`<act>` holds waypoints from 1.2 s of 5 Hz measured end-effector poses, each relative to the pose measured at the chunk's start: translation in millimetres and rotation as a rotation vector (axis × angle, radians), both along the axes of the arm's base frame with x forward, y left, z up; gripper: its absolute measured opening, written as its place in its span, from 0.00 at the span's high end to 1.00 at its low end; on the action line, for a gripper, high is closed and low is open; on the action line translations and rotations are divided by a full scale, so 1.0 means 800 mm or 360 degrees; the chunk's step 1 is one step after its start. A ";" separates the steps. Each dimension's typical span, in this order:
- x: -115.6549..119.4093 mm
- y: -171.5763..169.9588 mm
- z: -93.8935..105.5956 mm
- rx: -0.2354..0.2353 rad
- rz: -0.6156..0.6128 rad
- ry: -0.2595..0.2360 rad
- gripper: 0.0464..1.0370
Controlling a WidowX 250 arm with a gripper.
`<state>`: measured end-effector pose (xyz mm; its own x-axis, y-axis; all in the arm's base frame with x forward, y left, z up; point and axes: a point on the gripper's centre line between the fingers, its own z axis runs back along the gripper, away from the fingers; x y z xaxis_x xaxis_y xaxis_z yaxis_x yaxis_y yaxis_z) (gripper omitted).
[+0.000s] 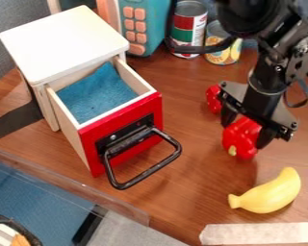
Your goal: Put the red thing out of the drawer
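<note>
Lower right, a yellow banana (pixel 269 193) on wood. Beyond it, right of centre: red thing (pixel 242 137), outside drawer (pixel 121 132); gripper (pixel 247 126) over it, fingers spread wide astride, grip cannot be told. Drawer left of centre, pulled out, blue cloth (pixel 96 93) within. Top centre, two cans (pixel 189 29).

Bright, diffuse light falls from above, strongest on the top of the white cabinet (pixel 63 41), which is washed out nearly to plain white. Within the cabinet's open drawer (pixel 121 132), soft shade lies along the inner walls. To the right of the cabinet, small glossy highlights dot the red thing (pixel 245 132), and a faint, soft-edged shadow darkens the table (pixel 188 192) between it and the banana (pixel 275 192).
</note>
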<state>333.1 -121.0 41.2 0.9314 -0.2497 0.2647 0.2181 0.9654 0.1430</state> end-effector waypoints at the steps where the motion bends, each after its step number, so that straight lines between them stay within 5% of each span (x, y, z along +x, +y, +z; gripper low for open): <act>1: 0.000 0.000 0.000 0.0000 0.0016 0.0004 0.18; 2: -0.003 0.002 0.000 0.0012 0.0019 0.0023 0.00; 4: -0.012 -0.001 0.050 -0.0099 0.0023 -0.0039 0.03; 6: -0.047 0.017 0.093 -0.0240 0.0014 0.0011 0.03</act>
